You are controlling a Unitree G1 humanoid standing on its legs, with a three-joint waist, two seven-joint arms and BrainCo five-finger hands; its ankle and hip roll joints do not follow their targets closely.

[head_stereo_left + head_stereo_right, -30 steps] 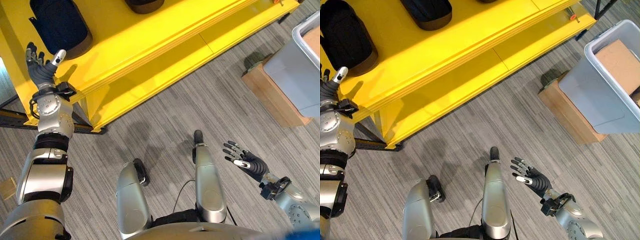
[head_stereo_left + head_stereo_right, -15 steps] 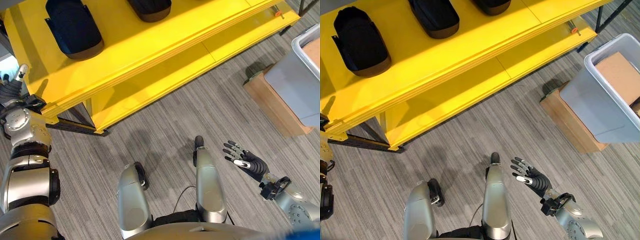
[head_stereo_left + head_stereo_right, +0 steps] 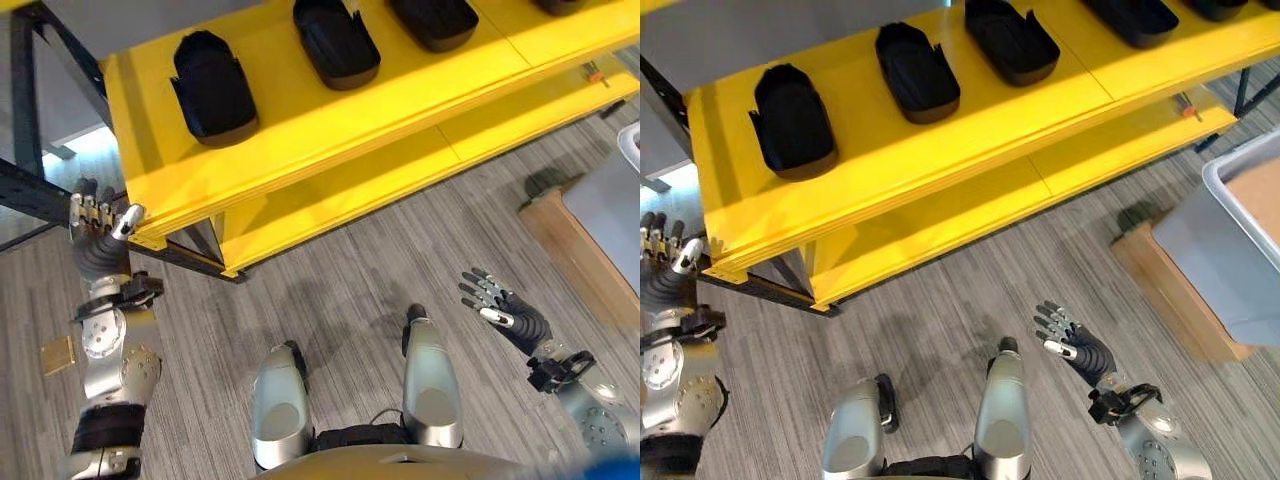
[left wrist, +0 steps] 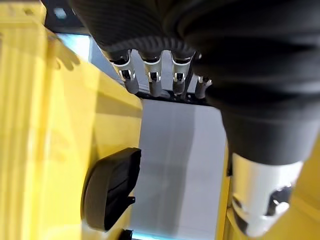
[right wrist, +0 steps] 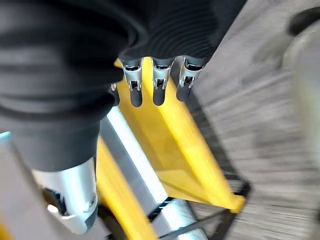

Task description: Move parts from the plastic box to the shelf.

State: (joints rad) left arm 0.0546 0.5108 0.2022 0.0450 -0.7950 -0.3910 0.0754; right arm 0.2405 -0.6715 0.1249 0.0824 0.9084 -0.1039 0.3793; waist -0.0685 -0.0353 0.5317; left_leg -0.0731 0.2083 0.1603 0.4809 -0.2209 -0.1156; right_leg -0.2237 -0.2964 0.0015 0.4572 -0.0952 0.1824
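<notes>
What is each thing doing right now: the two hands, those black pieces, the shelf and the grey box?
Left hand: open, empty, raised by the shelf's corner.
Right hand: open, empty, over the floor.
Black parts: lying in a row on the shelf.
Yellow shelf: top level loaded.
Plastic box: on a wooden stand.

Grey striped carpet floor [image 3: 940, 300]; wooden stand [image 3: 1170, 295] at right

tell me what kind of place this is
Probably a workshop or small factory storage area: a yellow shelf on a dark metal frame holds a row of black moulded parts, and a grey plastic box sits on a wooden stand on grey carpet.
</notes>
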